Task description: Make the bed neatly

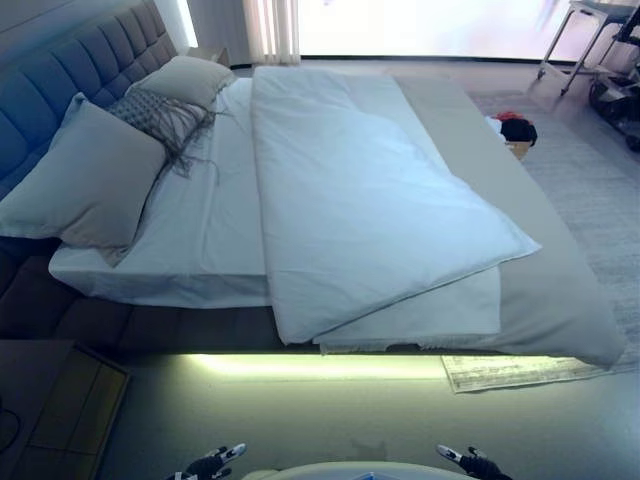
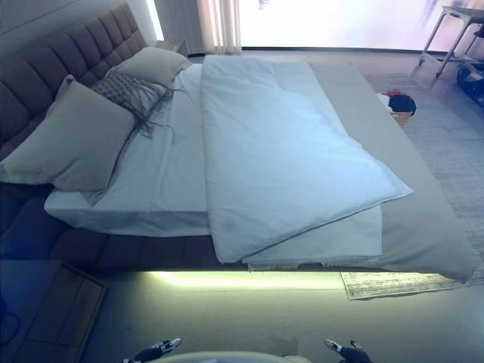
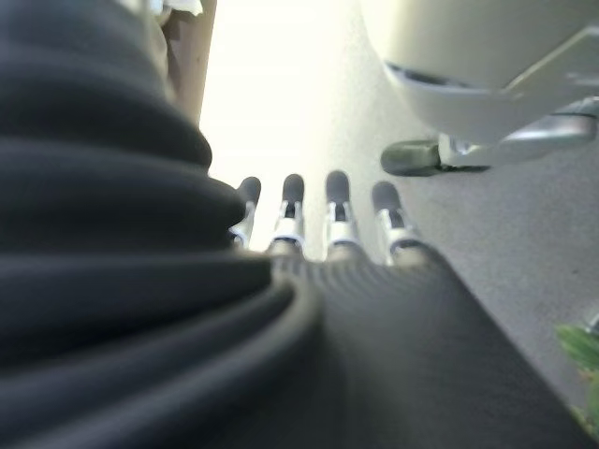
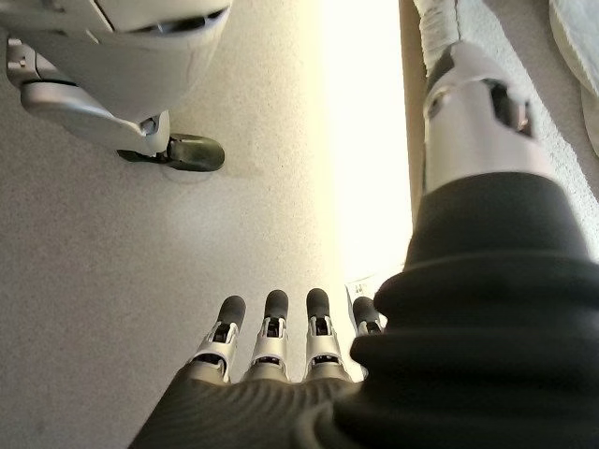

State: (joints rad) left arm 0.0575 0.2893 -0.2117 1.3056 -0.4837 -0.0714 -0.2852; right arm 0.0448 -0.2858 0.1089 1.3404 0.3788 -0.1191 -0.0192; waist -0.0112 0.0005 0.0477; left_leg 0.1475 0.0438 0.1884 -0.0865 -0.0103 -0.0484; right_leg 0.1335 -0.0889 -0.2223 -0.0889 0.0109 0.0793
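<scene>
A white duvet (image 1: 370,200) lies askew on the bed (image 1: 560,290), its near corner folded over the grey bedspread, beside three pillows (image 1: 90,180) at the padded headboard (image 1: 60,70). Both hands hang low over the bare floor, left hand (image 3: 318,224) and right hand (image 4: 271,341), fingers straight, side by side, holding nothing.

Silver fingers (image 4: 270,341), dark tips, ribbed cover.

Duvet (image 1: 370,200) on the bed (image 1: 560,290), pillows (image 1: 90,185) to its left against the headboard (image 1: 60,80), basket (image 1: 517,135) beyond
</scene>
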